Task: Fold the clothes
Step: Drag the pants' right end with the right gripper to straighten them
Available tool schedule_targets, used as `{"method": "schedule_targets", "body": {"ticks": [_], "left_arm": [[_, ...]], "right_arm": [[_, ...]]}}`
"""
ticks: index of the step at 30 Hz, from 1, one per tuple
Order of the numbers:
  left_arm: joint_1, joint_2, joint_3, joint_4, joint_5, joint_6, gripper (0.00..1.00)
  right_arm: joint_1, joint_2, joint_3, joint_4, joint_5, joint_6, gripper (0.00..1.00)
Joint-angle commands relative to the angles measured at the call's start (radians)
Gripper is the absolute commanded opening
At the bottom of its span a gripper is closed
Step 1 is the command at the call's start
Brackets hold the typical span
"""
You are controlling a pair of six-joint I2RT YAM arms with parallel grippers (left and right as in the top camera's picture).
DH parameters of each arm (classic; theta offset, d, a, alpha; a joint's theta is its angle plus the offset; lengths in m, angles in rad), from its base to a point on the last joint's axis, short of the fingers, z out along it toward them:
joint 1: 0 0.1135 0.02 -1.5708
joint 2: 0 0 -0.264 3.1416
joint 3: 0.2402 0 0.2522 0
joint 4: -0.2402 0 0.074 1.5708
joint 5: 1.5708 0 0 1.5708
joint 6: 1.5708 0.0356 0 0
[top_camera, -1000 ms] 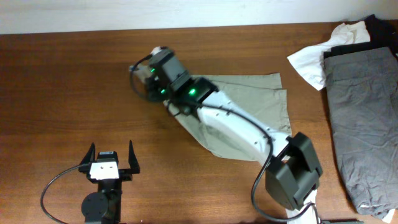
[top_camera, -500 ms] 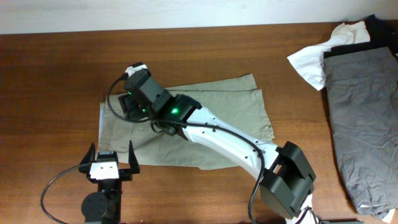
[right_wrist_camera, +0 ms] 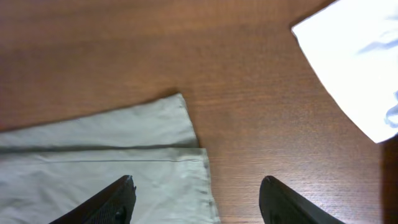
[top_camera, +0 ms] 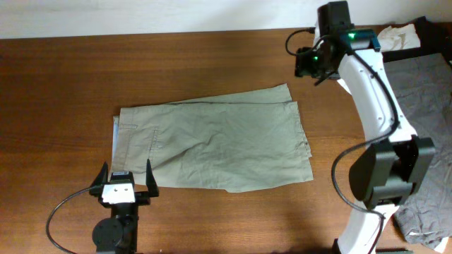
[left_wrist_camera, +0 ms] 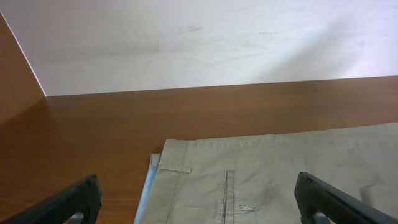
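Observation:
The khaki-olive shorts (top_camera: 212,144) lie flat on the wooden table, folded in half lengthwise, with the waistband at the left and the leg hems at the right. My left gripper (top_camera: 127,167) sits at the near edge of the shorts, open and holding nothing. In the left wrist view the waistband, a pocket seam (left_wrist_camera: 229,190) and the pale-blue lining edge lie between its open fingers (left_wrist_camera: 74,199). My right gripper (top_camera: 311,70) hovers open beyond the far right corner of the shorts. The right wrist view shows the hem corner (right_wrist_camera: 186,124) just under its jaws, untouched.
More clothes are piled at the right edge of the table: a grey garment (top_camera: 409,127), a white one (top_camera: 357,70) and a black one (top_camera: 431,28). The white one also shows in the right wrist view (right_wrist_camera: 354,62). A pale wall (left_wrist_camera: 199,43) runs behind the table.
My right gripper dragged the shorts leftward and spread them, then opened, let go and swung away to the far right. The shorts now lie flat. The left gripper stayed still.

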Motion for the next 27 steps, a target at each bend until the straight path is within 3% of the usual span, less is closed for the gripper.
{"method": "schedule_targets", "body": {"ticks": [1, 4, 6, 8, 9, 18, 19, 21, 22, 27], "left_arm": [[0.006, -0.005, -0.005, 0.002, -0.011, 0.016, 0.99], [0.006, -0.005, -0.005, 0.002, -0.011, 0.016, 0.99], [0.006, -0.005, -0.005, 0.002, -0.011, 0.016, 0.99], [0.006, -0.005, -0.005, 0.002, -0.011, 0.016, 0.99], [0.006, -0.005, -0.005, 0.002, -0.011, 0.016, 0.99], [0.006, -0.005, -0.005, 0.002, -0.011, 0.016, 0.99], [0.006, -0.005, -0.005, 0.002, -0.011, 0.016, 0.99], [0.006, -0.005, -0.005, 0.002, -0.011, 0.016, 0.99], [0.006, -0.005, -0.005, 0.002, -0.011, 0.016, 0.99], [0.006, -0.005, -0.005, 0.002, -0.011, 0.016, 0.99]], "right_arm": [[-0.010, 0.109, 0.002, -0.020, -0.063, -0.193, 0.68], [-0.008, 0.220, 0.002, -0.042, -0.065, -0.217, 0.57], [0.002, 0.259, 0.001, -0.043, -0.067, -0.217, 0.56], [0.014, 0.275, 0.000, -0.040, -0.067, -0.217, 0.42], [0.019, 0.277, -0.004, -0.039, -0.068, -0.216, 0.40], [0.043, 0.277, -0.077, 0.017, -0.089, -0.213, 0.41], [0.043, 0.277, -0.077, 0.025, -0.089, -0.212, 0.37], [0.043, 0.277, -0.077, 0.031, -0.089, -0.212, 0.14], [0.043, 0.277, -0.077, 0.033, -0.086, -0.198, 0.07], [0.043, 0.258, -0.040, 0.033, -0.085, -0.150, 0.04]]}}
